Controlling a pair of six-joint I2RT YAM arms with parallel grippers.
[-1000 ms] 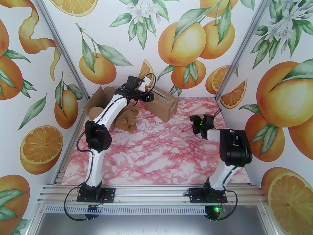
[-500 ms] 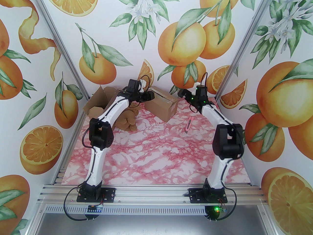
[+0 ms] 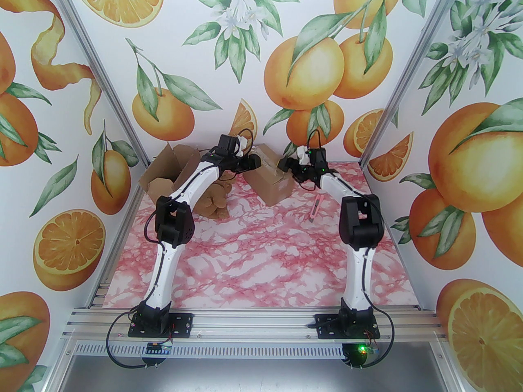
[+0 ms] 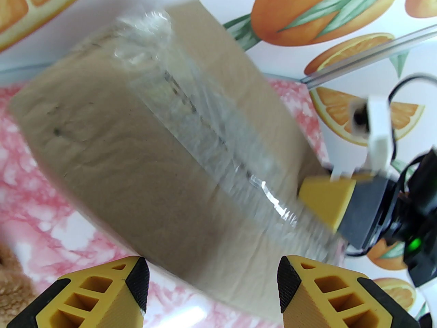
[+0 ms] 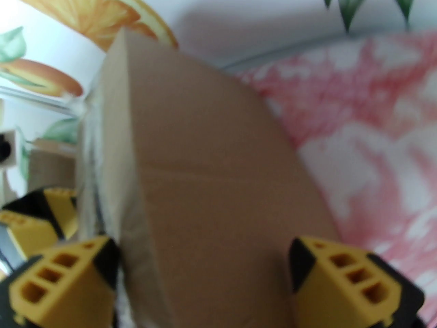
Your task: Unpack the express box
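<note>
left wrist — left gripper (image 4: 211,275) apart; right gripper (image 5: 205,261) apart — both at express box (image 4: 136,149).

No text, label, brand or number can be read anywhere. The sealed express box (image 3: 271,178), at about 12 o'clock on the table (image 3: 261,268), shows plain brown faces. In the left wrist view a few dark marks (image 4: 177,87) lie under the clear tape (image 4: 218,149) along its top seam, but they are too blurred to read as letters or digits.
</note>
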